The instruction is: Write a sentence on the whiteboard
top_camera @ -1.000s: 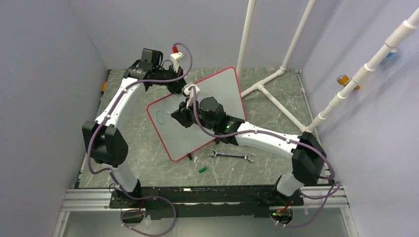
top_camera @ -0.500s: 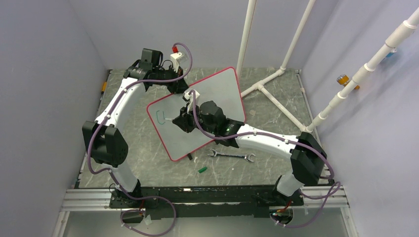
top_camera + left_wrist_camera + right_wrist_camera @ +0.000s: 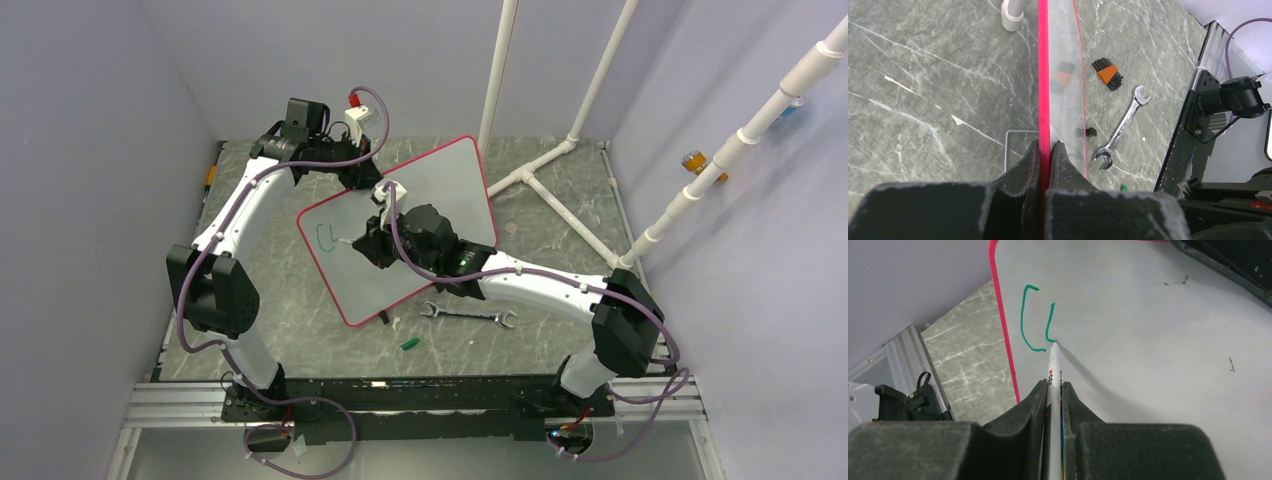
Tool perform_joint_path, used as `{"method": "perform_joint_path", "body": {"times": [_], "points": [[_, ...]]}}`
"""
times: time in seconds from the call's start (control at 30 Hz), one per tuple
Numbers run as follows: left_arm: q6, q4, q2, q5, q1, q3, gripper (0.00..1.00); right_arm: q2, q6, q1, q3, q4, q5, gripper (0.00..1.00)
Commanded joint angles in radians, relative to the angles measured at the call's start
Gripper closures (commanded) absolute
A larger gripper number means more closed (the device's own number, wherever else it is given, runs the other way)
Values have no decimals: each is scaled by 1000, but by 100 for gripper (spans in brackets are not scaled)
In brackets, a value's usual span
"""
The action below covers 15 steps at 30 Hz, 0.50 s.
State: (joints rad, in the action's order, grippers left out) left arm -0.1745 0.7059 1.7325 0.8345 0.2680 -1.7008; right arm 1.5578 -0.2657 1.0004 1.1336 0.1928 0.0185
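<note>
My left jaws stay clamped on the red rim of the tilted whiteboard (image 3: 440, 190) while my right jaws, pinching the marker (image 3: 1054, 365), have added a second green stroke to the sentence (image 3: 1023, 320) near its left edge.

Bright even light, soft shadows — sharp overhead view, wrist foregrounds blurred, mild glare.

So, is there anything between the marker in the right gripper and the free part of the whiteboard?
Nothing visible. The marker in the right gripper touches the whiteboard at the second green stroke, and the white surface beyond it is bare except tiny dark specks.
</note>
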Motion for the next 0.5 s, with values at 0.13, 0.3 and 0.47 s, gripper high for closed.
{"method": "perform_joint_path", "body": {"times": [0.13, 0.3, 0.47], "points": [[-120, 43, 2, -80, 24, 14, 100, 23, 43, -18, 97, -30, -99, 100], [-120, 42, 2, -77, 24, 14, 100, 35, 43, -20, 119, -30, -99, 100], [-121, 41, 1, -77, 24, 16, 100, 53, 36, -20, 138, -30, -79, 100]]}}
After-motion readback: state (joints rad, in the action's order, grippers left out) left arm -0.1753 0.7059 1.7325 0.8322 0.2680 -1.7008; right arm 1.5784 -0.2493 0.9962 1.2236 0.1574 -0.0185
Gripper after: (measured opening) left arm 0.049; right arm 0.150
